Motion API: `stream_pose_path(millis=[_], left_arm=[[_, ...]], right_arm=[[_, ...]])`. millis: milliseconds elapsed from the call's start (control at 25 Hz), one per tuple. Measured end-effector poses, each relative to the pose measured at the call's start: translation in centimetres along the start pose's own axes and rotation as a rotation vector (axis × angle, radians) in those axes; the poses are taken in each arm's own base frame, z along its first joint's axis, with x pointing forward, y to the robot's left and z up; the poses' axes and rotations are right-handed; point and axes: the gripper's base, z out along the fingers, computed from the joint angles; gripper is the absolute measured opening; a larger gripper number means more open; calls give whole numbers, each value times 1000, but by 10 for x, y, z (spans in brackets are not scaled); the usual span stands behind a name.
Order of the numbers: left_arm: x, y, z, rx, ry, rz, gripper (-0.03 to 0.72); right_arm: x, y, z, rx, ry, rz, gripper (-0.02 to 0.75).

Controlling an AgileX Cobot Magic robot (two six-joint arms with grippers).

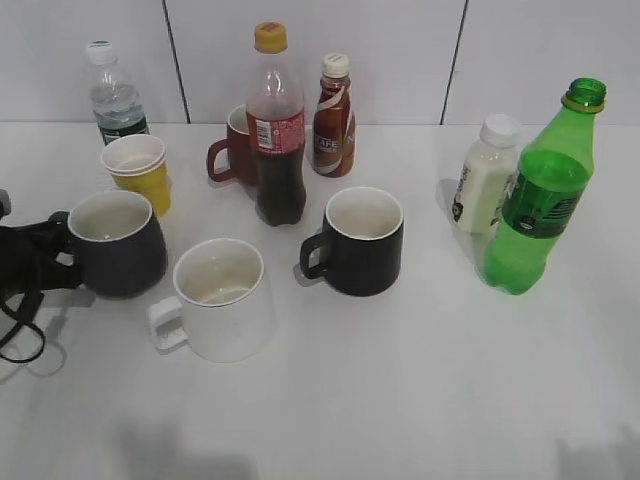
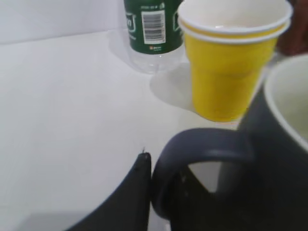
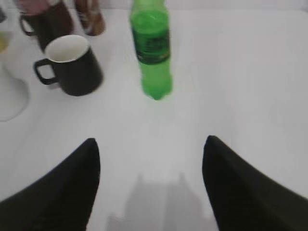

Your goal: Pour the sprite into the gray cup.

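**A:** Two grippers, status? Start with the left.

**B:** Left gripper [image 1: 62, 262] sat at the table's [image 1: 400, 400] left edge, at the handle of the gray cup [image 1: 118, 243]. In the left wrist view one dark finger [image 2: 130, 202] touched the outside of the handle loop [image 2: 202, 149]. Second finger wasn't clearly visible, but the gripper was clamped on the handle.

**A:** Right one?

**B:** Right gripper [image 3: 150, 159] had its fingers wide apart with nothing between them, hovering above bare table. It didn't show in the exterior view.

**A:** Where was the sprite?

**B:** Sprite [image 1: 543, 195] stood upright on the right side of the table, cap off, neck ring visible. A white bottle [image 1: 485, 175] stood just beside it, to its left and behind. In the right wrist view it was ahead of the open fingers, well apart from them.

**A:** Cup position relative to the rest?

**B:** Gray cup stood upright at far left, off-white inside, looked empty. Yellow cup [image 1: 138, 170] was right behind it, near but apart. White mug [image 1: 217, 300] was just to its right, closer to camera. Black mug [image 1: 359, 240] sat mid-table, cola bottle [image 1: 276, 125] behind that, with a brown mug [image 1: 235, 148] and a coffee bottle [image 1: 333, 118] near it. A water bottle [image 1: 115, 95] stood at back left.

**A:** Cup to sprite?

**B:** Well apart, opposite sides of the table.
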Motion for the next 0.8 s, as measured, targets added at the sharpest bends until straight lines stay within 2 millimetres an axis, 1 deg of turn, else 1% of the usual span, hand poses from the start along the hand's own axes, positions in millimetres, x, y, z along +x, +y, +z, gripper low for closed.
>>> stream_pose_path(millis=[80, 160, 240, 320, 400, 480, 520, 600, 680, 760, 800], left_arm=[[-9, -1, -9, 1, -5, 16, 66], [-20, -2, -20, 2, -37, 27, 66], [-35, -2, -31, -1, -90, 36, 66], [-49, -3, -41, -7, -142, 43, 66], [-60, -3, -49, -12, -181, 51, 66], [-71, -3, -57, -16, -217, 47, 66], [-76, -3, -61, -16, -235, 35, 66], [-86, -3, -67, -17, -266, 15, 66], [-93, -3, -73, -18, -285, 10, 66], [-99, -4, -78, -19, -289, 13, 66], [-101, -4, -80, -16, -291, 20, 66]], right_arm=[[-10, 2, 4, -21, -28, -33, 473], [-28, 1, 14, -13, -116, -66, 456], [-47, -2, 34, -4, -200, -74, 449], [-59, -5, 63, -2, -204, -63, 449], [-64, -8, 93, 1, -164, -51, 449], [-62, -11, 127, -6, -76, -24, 449], [-60, -13, 140, -8, -33, -32, 449], [-48, -15, 171, -17, 98, -31, 451], [-37, -17, 187, -25, 180, -33, 473], [-28, -19, 201, -23, 249, -26, 522], [-24, -20, 208, -19, 278, -16, 564]])
